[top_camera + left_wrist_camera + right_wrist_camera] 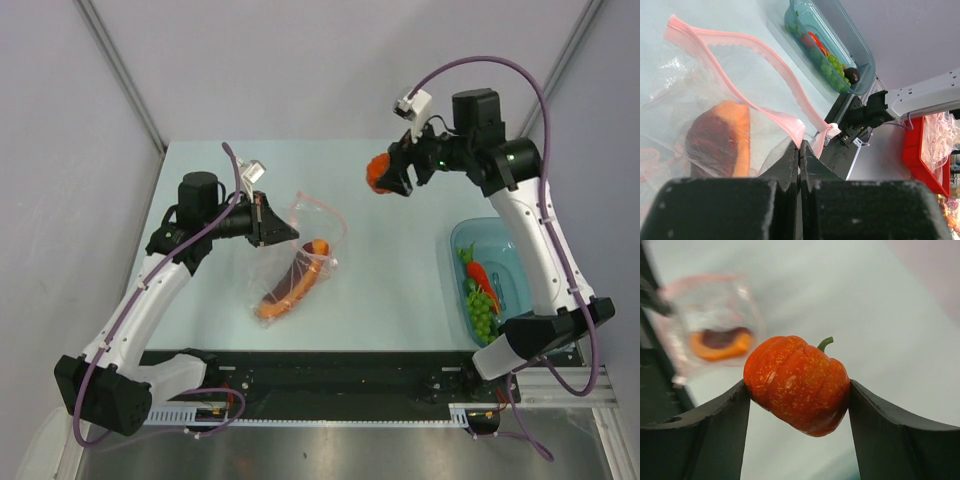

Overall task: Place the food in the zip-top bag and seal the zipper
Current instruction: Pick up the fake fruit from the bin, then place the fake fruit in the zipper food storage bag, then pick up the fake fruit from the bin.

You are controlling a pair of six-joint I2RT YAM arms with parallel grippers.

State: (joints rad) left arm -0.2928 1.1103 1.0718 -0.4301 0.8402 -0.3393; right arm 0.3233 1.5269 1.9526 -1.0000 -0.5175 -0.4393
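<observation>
The clear zip-top bag point(300, 255) lies mid-table with the big orange slice point(292, 282) inside it. My left gripper point(290, 232) is shut on the bag's mouth edge and holds it up. In the left wrist view the pink zipper point(740, 40) loops open above the slice point(720, 137), pinched at my left gripper point(801, 147). My right gripper point(385, 175) hangs above the table to the bag's right, shut on the orange-red round fruit point(797, 385). The bag point(710, 305) shows blurred beyond it.
A teal plastic bowl point(505, 250) at the right holds the grape bunch point(482, 312) and carrot point(478, 272). The left wrist view also shows a dark ball point(852, 75) in it. A red bin point(932, 150) stands off the table. Grey walls enclose the table.
</observation>
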